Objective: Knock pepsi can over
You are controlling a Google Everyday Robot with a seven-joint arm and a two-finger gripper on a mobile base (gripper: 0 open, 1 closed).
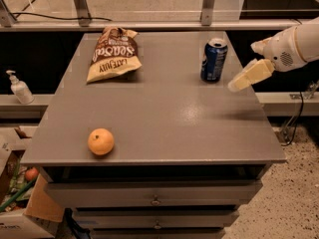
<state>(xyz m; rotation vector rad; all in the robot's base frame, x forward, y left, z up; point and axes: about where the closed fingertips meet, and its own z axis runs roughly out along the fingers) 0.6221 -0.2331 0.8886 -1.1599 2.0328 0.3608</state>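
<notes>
The pepsi can (214, 59), dark blue with a silver top, stands upright on the grey table (164, 113) near its far right corner. My gripper (235, 87) comes in from the right on a white arm. Its cream-coloured fingers (249, 76) point down and left. The tip hangs just right of the can, a little nearer the front, with a small gap between them.
A brown-and-cream snack bag (112, 54) lies at the table's far left. An orange (100, 141) sits near the front left edge. A soap bottle (19, 87) stands on a ledge to the left. Boxes (20, 208) are on the floor at lower left.
</notes>
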